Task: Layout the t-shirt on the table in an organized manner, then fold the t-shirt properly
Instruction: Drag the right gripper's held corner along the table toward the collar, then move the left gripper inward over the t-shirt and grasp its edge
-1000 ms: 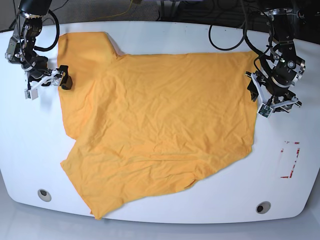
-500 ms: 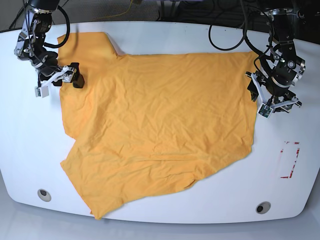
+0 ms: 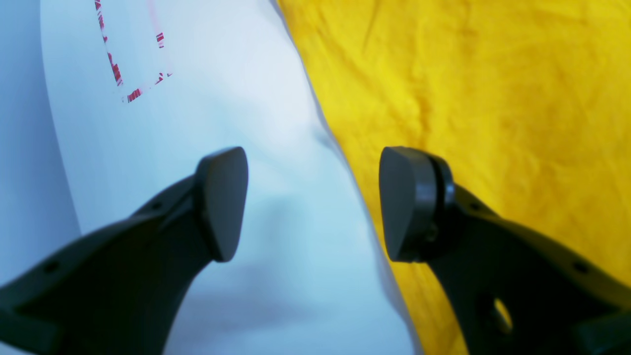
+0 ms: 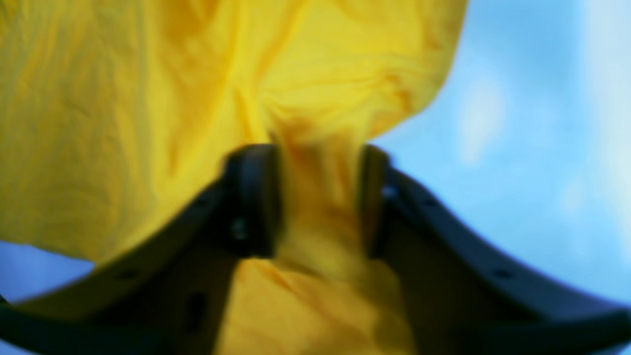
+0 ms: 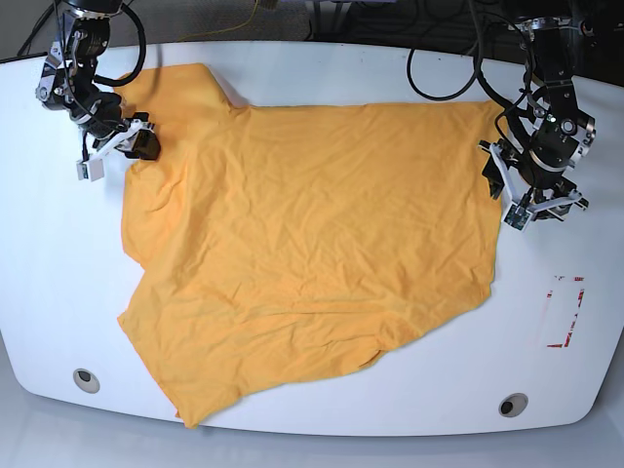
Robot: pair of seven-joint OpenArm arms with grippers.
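Orange-yellow cotton covers most of your table (image 5: 322, 68): the t-shirt (image 5: 312, 244) lies spread and wrinkly across the white top, one sleeve up at the far corner on the base view's left, hem edge running down the base view's right side, and a loose corner hanging toward the near edge by the grey grommet (image 5: 86, 378) on that view's left.

Your right gripper (image 4: 318, 197) (base view's left, at the sleeve/shoulder area) has fabric bunched between its fingers (image 4: 251, 197) — wrist cam is blurry, but you can see a gathered fold of shirt running straight through the gap w/ both pads closing in on it. So it's closing on the cloth, w/ the jaws still a bit apart around the bunched fold. Cloth fans out from that fold and bare table shows to the side.

Your left gripper (image 3: 313, 202) (base view's right) sits at the shirt's side edge, jaws apart, nothing between them. One fingertip (image 3: 224, 202) is over bare white table, the other over the yellow fabric; shirt edge runs between them. Can't tell from the wrist cam whether the tips touch the surface.

Red tape outline (image 5: 565, 312) sits on bare table near the left arm, apart from the shirt. Second grommet (image 5: 513, 404) is at the near edge, also uncovered.
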